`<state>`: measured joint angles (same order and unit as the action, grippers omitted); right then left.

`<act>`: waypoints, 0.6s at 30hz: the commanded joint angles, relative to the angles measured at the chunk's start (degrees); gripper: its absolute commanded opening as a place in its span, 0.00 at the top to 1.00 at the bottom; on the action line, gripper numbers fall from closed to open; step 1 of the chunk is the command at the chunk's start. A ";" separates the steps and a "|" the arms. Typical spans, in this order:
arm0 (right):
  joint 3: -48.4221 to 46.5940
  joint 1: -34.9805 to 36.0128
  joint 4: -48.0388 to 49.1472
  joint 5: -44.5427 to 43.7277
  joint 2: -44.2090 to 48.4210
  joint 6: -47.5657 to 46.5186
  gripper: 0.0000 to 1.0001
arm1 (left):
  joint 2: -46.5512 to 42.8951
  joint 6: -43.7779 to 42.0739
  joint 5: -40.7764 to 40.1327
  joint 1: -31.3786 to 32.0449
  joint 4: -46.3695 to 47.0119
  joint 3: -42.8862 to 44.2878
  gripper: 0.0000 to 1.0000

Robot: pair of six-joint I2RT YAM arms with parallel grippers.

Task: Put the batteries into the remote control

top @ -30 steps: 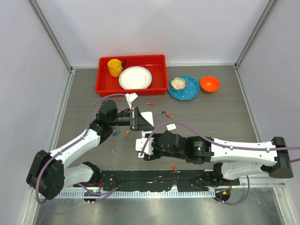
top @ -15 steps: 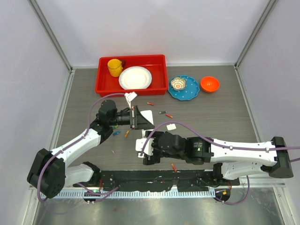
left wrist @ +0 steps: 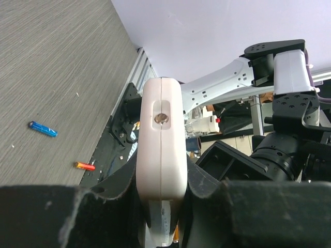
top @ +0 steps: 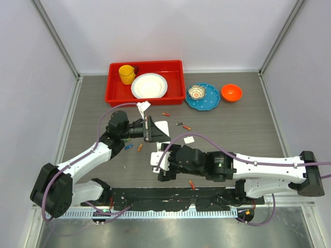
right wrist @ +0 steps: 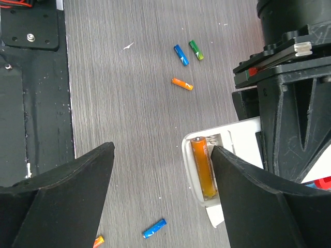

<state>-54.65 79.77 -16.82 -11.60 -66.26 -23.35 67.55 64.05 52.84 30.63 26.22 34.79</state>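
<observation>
My left gripper [top: 150, 130] is shut on the white remote control [top: 161, 129] and holds it above the table. In the left wrist view the remote [left wrist: 161, 139] shows end-on between the jaws [left wrist: 161, 178]. In the right wrist view its open compartment [right wrist: 199, 170] holds one orange battery [right wrist: 202, 167]. My right gripper [right wrist: 162, 149] is open and empty, its right finger next to that compartment; in the top view it [top: 160, 168] is near the remote. Loose batteries lie on the table: blue [right wrist: 181, 54], green [right wrist: 196, 50], orange [right wrist: 182, 83] and another blue [right wrist: 155, 228].
More batteries lie further back [top: 166, 113] [top: 182, 125] and by the near rail [top: 191, 183]. A small white piece [top: 189, 140] lies mid-table. At the back stand a red tray [top: 178, 67] with a yellow cup [top: 126, 74] and white plate [top: 149, 86], a blue plate [top: 209, 105] and an orange bowl [top: 231, 92].
My right gripper has opened wider. The left gripper still holds the remote in the same place.
</observation>
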 commanded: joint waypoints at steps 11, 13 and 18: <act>1.39 -3.74 5.22 -0.01 9.48 -0.38 0.17 | 0.21 1.34 7.28 1.89 1.82 -1.04 1.00; 1.65 -3.92 5.83 0.08 10.09 0.67 0.18 | 0.39 1.34 7.28 1.89 1.91 -1.04 1.00; 1.83 -4.01 8.03 0.78 10.19 1.64 0.17 | 0.48 1.51 7.02 1.97 2.08 -0.86 1.00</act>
<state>-52.03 75.81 -13.19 -10.02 -57.01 -22.90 67.99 65.58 57.80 32.42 26.72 33.69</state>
